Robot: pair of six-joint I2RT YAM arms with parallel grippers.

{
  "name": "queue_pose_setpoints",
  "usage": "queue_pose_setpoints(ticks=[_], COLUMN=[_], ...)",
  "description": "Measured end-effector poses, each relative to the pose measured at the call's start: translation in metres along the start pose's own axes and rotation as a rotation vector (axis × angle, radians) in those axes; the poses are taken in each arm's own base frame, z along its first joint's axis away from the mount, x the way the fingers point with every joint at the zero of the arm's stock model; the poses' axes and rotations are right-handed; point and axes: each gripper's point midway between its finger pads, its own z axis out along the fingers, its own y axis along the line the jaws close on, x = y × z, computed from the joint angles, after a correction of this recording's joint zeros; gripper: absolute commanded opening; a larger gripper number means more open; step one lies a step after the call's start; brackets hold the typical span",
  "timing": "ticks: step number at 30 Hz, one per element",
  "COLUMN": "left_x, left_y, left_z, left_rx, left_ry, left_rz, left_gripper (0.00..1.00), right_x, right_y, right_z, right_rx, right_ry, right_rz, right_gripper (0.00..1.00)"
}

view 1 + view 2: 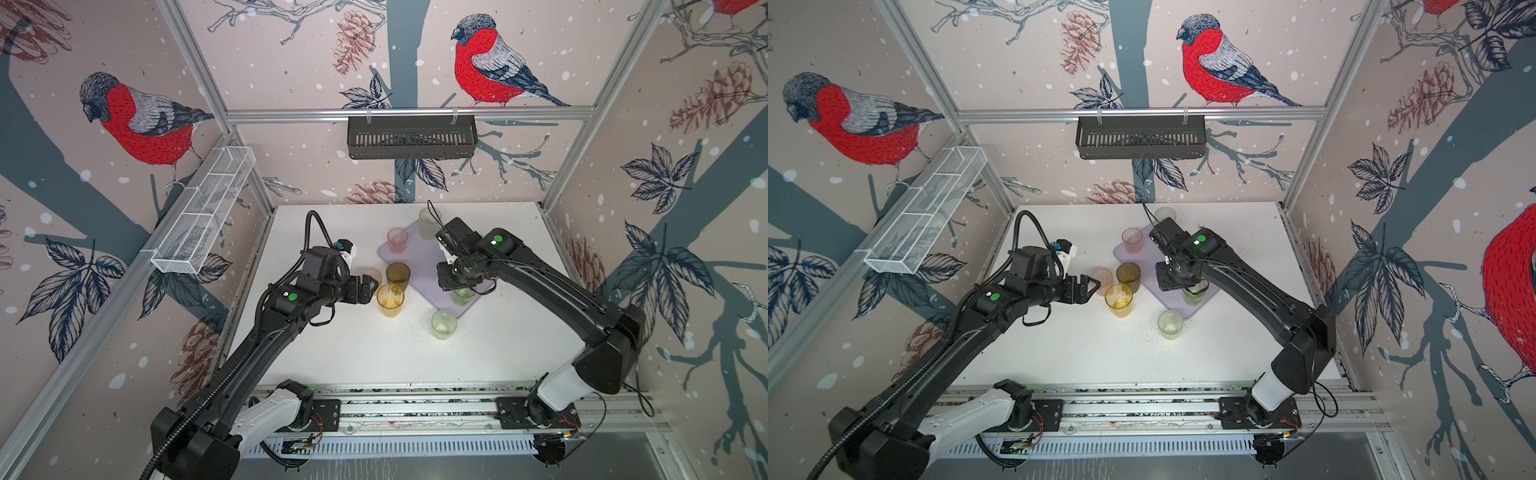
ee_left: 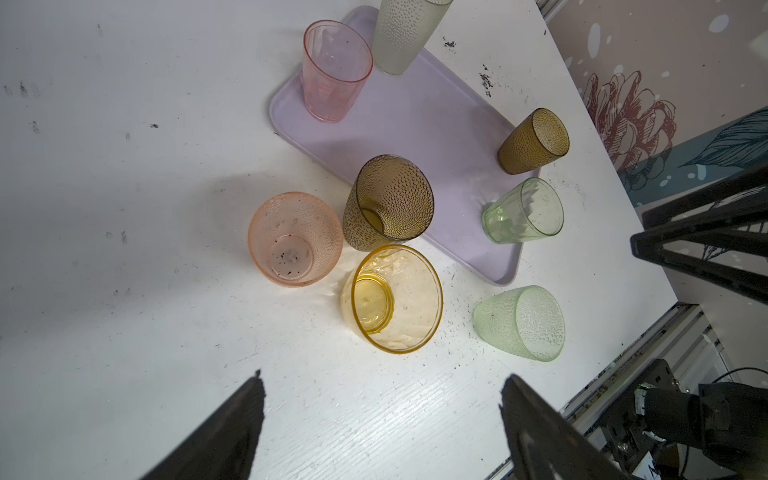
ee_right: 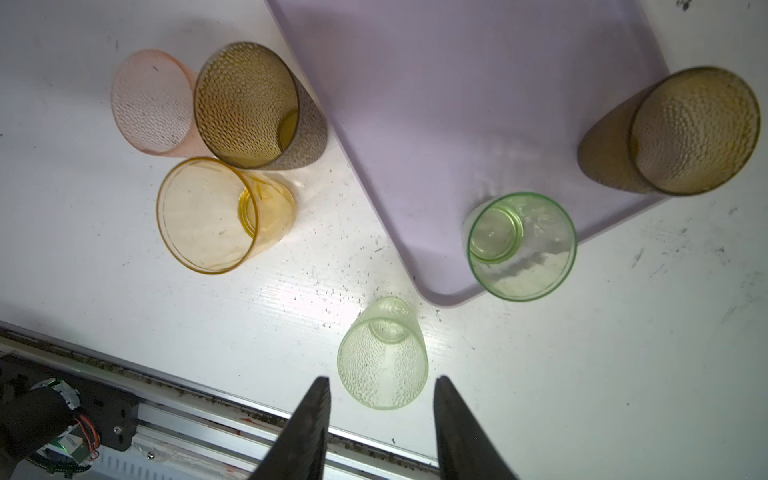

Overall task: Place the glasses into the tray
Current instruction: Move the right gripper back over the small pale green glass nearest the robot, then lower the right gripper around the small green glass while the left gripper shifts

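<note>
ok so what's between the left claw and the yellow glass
Nothing. In the left wrist view, only bare white table lies between the open left claw and the yellow glass.

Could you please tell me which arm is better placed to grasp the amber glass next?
Left. The left gripper, open, sits beside the amber glass with fingers facing it; the right gripper hovers over the tray corner, facing the pale green glass.
</note>
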Motion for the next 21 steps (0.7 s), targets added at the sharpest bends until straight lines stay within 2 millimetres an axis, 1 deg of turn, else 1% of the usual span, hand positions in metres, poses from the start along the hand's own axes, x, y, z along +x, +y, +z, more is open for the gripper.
queue_pose_setpoints(ticks=[7, 14, 16, 21], left_x=[0.008, 0.022, 0.026, 0.035], left_y=[-0.017, -0.035, -0.038, -0.044], left_z=[0.0, -0.001, -0.002, -0.003], left_rx=[0.068, 0.142, 0.157, 0.188], left_ry=[0.024, 0.061, 0.071, 0.09], left_rz=[0.024, 0.052, 0.056, 0.065], left_gripper=[0.92, 0.96, 0.96, 0.98], right_x=[0.031, 0.059, 0.065, 0.072], right_y=[-0.004, -0.014, -0.017, -0.019], right_z=[0.012, 0.029, 0.033, 0.041], right_rx=[-0.021, -0.011, -0.007, -0.011], right_ry=[0.064, 0.126, 0.137, 0.145], right_rz=[0.045, 0.09, 0.092, 0.099], right_gripper=[0.42, 0.41, 0.41, 0.4])
